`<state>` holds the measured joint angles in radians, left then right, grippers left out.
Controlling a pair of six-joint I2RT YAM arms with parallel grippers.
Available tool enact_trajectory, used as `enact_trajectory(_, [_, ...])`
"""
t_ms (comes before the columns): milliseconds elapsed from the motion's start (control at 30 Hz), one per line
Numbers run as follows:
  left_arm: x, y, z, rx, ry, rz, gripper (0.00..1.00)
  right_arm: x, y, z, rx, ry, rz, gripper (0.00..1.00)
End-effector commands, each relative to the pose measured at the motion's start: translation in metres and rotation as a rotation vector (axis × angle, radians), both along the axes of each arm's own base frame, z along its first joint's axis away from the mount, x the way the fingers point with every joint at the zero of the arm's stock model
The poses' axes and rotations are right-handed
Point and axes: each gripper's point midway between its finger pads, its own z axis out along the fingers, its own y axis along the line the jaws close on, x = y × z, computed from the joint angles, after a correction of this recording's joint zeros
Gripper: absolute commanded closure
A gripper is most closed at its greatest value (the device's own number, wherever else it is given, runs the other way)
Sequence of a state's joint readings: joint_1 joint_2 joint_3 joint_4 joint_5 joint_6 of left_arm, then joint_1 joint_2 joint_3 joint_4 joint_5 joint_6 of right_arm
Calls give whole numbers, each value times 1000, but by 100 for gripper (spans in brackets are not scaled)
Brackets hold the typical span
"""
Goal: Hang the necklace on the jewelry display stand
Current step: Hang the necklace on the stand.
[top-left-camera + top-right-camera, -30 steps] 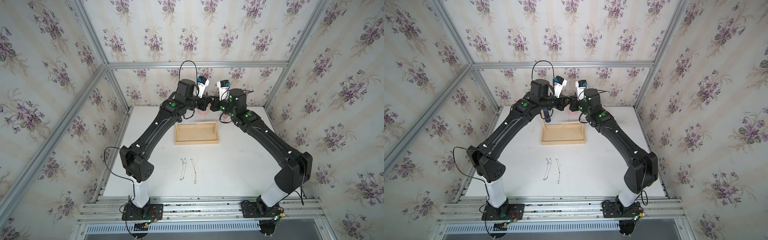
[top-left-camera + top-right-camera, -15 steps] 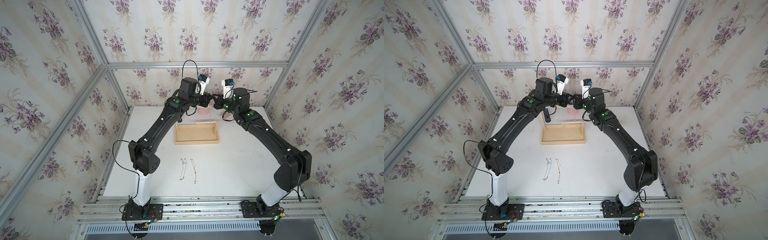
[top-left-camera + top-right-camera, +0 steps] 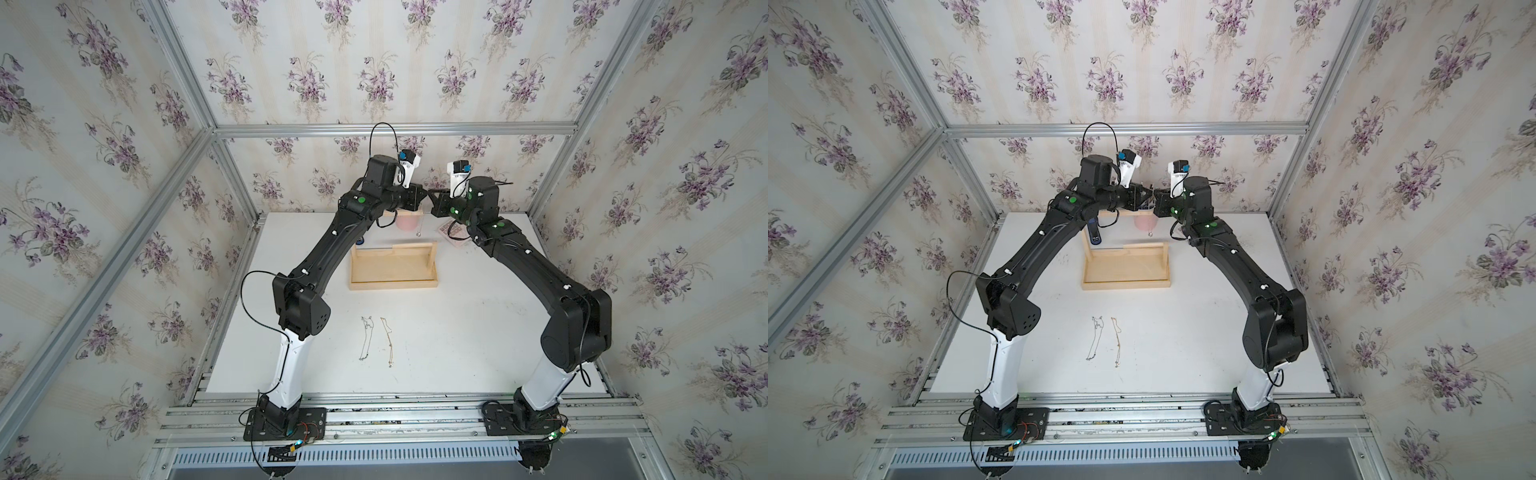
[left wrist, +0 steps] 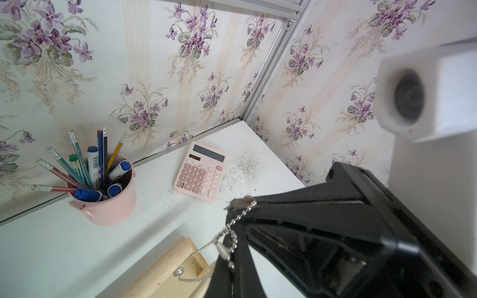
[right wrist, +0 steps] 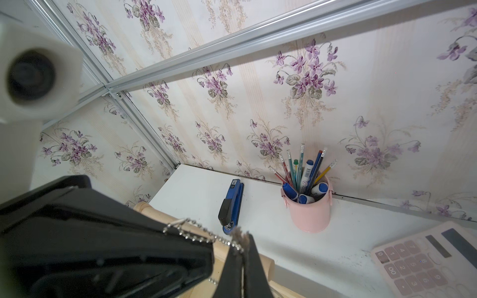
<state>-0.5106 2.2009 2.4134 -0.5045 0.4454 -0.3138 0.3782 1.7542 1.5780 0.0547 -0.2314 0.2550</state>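
The necklace (image 4: 240,215), a silver ball chain with a finer strand and a small pendant (image 3: 418,235), is held in the air between the two black parallel grippers. It sits just above the top bar of the jewelry display stand (image 3: 392,285), a pale wooden frame with a shallow tray base set toward the back of the white table (image 3: 457,332). The left gripper (image 4: 229,260) is clamped on one part of the chain and the right gripper (image 5: 240,241) is pinched closed on another, their tips nearly touching. In both top views the pendant dangles near the stand's right post, above the tray. The fine strand seems to lie across the stand's rounded wood, though the left wrist view leaves that unsure. Behind the stand are a pink metal pen cup (image 4: 111,206), a pink calculator (image 4: 200,171) and a blue stapler (image 5: 231,203). A thin silver chain (image 3: 365,338) and a thin gold chain (image 3: 388,340) lie side by side nearer the front, well apart from the stand.
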Motion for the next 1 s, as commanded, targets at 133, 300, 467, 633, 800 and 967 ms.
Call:
enact_trajectory(133, [7, -3, 4, -32, -18, -4, 95, 10, 4, 1, 18, -26, 36, 95])
enact_trajectory(300, [14, -3, 0, -39, -15, 6, 95, 17, 8, -5, 6, -26, 44, 95])
enact_trajectory(467, [20, 1, -5, -38, -7, 20, 95, 24, 12, -13, -5, -18, 56, 95])
enact_trajectory(633, [23, 6, -8, -36, 4, 32, 95, 32, 18, -20, -10, -7, 77, 95])
enact_trajectory(800, [26, 10, -9, -34, 6, 45, 95, 41, 21, -28, -28, -5, 81, 95])
enact_trajectory(967, [27, 14, -13, -27, 18, 54, 95, 44, 24, -35, -26, 13, 98, 95])
